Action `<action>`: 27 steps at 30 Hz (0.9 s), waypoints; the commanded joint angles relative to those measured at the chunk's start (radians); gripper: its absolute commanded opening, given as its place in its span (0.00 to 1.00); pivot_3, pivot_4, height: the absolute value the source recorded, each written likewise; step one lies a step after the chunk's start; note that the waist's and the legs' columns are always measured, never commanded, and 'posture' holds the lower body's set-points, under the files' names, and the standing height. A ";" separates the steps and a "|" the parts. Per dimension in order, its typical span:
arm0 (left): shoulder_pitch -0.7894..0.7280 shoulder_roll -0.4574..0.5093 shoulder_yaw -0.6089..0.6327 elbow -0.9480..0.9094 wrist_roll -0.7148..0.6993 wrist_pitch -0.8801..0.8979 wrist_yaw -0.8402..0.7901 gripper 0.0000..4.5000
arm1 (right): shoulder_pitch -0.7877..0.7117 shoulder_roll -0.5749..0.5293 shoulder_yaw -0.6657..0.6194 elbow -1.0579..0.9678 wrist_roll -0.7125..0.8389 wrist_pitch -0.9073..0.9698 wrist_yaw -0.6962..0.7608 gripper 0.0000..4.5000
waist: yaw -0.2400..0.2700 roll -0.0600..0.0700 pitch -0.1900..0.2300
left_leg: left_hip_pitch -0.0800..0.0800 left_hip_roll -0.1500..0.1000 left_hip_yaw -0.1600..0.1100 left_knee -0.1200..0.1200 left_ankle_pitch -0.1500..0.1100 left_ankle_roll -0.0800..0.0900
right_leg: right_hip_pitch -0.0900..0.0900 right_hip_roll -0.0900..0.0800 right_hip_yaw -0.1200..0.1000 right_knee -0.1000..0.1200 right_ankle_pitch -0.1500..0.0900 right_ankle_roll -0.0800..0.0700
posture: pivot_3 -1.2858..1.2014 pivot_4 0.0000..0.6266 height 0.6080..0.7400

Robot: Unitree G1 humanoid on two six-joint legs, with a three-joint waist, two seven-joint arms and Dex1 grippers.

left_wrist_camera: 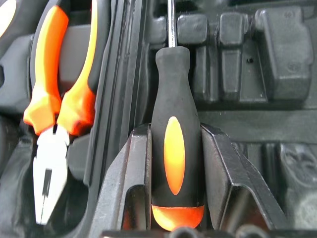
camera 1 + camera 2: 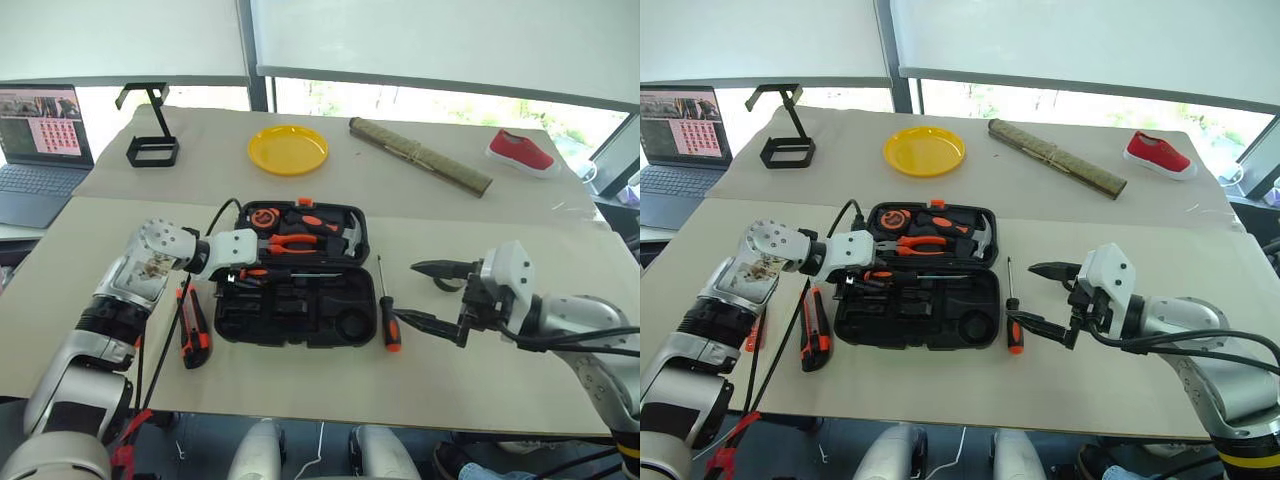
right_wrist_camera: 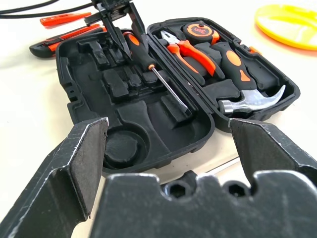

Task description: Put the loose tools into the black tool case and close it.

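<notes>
Head views: the black tool case (image 2: 290,290) lay open on the desk (image 2: 480,370). The left end effector (image 2: 872,268) sat over the case's near-left recesses, its fingertips hidden among the black moulding, so its hold could not be judged from here. The utility knife (image 2: 193,330) lay just left of the case, a second screwdriver (image 2: 386,308) just right of it. The right end effector (image 2: 425,295) hovered beyond that screwdriver, fingers spread wide, holding nothing.

Left wrist view: the screwdriver handle (image 1: 176,148) stood between the two fingers (image 1: 131,183). The gap on either side was hard to read; contact appeared light at best. The shaft ran out of frame. Pliers (image 1: 54,109) lay in the adjoining half.

Right wrist view: both fingers (image 3: 64,168) stood wide apart and empty, the case (image 3: 89,114) ahead of them. The hammer (image 3: 247,94) occupied the lid half. The yellow plate behind the case was cut off.
</notes>
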 commanded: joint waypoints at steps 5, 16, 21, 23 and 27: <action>-0.017 -0.015 0.128 0.000 -0.124 -0.029 0.012 0.78 | -0.002 0.023 -0.053 -0.041 0.061 -0.007 0.040 1.00 | 0.003 0.000 0.000 | 0.000 0.000 0.000 0.001 0.000 0.000 | 0.000 0.000 0.000 0.000 0.000 0.000 | 0.52 0.24 1.00; 0.054 -0.105 0.171 0.070 -0.172 -0.027 0.062 0.04 | -0.054 0.071 -0.034 -0.012 0.026 -0.025 0.042 1.00 | 0.003 0.000 0.000 | -0.001 0.000 -0.001 0.002 0.000 0.000 | 0.000 0.000 -0.001 0.001 0.000 0.000 | 0.52 0.24 1.00; 0.069 -0.129 0.159 0.139 -0.144 -0.040 0.100 0.01 | -0.052 0.096 -0.027 -0.005 0.000 -0.035 0.041 1.00 | 0.004 0.000 0.000 | -0.001 0.000 -0.001 0.002 0.000 0.000 | 0.000 0.000 -0.001 0.001 0.000 0.000 | 0.52 0.24 1.00; 0.078 -0.136 0.152 0.161 -0.134 -0.053 0.109 0.01 | -0.048 0.102 -0.028 -0.005 -0.005 -0.036 0.042 1.00 | 0.004 0.000 0.000 | 0.000 0.000 -0.001 0.002 0.000 0.000 | 0.001 0.000 -0.001 0.001 0.000 0.000 | 0.52 0.24 1.00; 0.102 -0.138 0.120 0.178 -0.109 -0.083 0.100 0.01 | -0.038 0.114 -0.028 -0.006 -0.013 -0.036 0.039 1.00 | 0.004 0.000 0.000 | 0.002 0.000 -0.001 0.002 0.000 0.000 | 0.002 0.000 -0.001 0.001 0.000 0.000 | 0.52 0.24 1.00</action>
